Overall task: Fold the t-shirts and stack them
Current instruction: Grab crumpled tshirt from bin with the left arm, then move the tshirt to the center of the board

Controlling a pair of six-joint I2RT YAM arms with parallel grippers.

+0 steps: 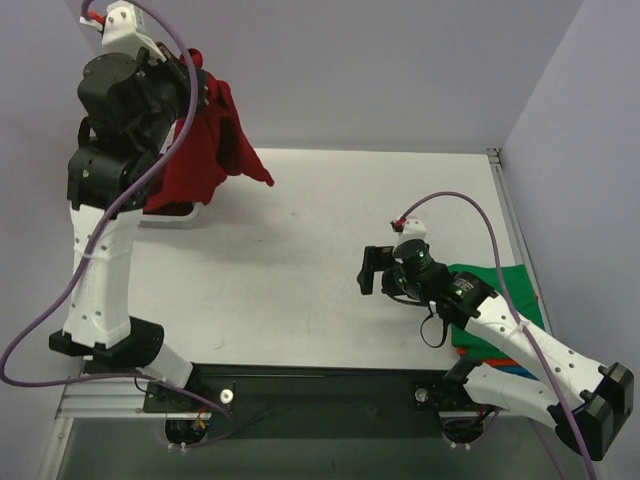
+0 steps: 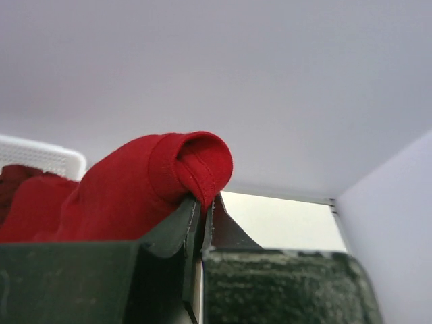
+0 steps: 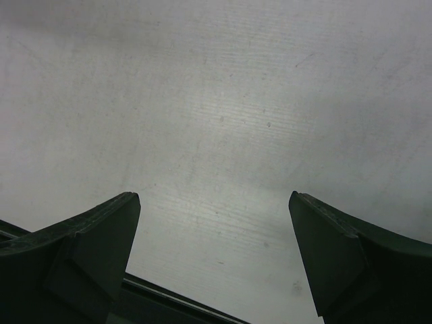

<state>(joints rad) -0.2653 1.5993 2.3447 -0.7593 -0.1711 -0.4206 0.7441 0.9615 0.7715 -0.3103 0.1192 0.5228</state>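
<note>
A deep red t-shirt hangs in the air at the far left, and my left gripper is raised high and shut on it. In the left wrist view the jaws pinch a rolled hem of the red t-shirt. More red cloth lies behind it. A folded green t-shirt lies at the right, partly under my right arm, with orange and blue edges showing beneath it. My right gripper is open over bare table left of that stack, with nothing between its fingers.
A white lattice basket stands behind the held shirt at the far left. The white table ends at a dark front rail. Walls close in the back and right side.
</note>
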